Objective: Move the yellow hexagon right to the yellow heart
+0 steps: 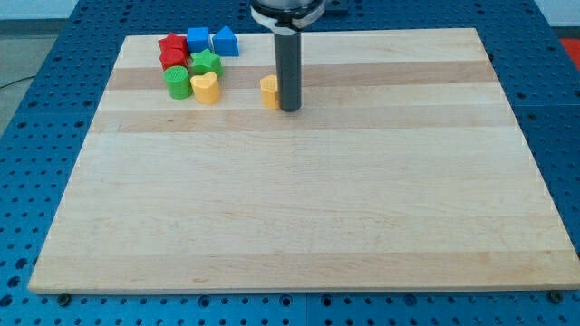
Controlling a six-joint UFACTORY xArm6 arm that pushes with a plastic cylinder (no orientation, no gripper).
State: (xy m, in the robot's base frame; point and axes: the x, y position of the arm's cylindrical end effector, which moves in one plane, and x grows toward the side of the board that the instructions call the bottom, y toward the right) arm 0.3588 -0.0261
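Bare strip of wooden board [299,208] betw. yellow hexagon block [269,91] & yellow heart block [207,88]; green cylinder block [177,82] touches heart's far side.

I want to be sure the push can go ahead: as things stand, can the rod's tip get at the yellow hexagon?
Probably yes. My tip stands right against the yellow hexagon, on its right side in the view, with nothing between them. The stretch of board toward the yellow heart also looks free.

The rod's tip [289,109] rests on the wooden board [299,217], touching the yellow hexagon [269,91] on that block's right side. The yellow heart [207,89] lies well left of the hexagon, beside a green cylinder [177,82], below red and blue blocks.
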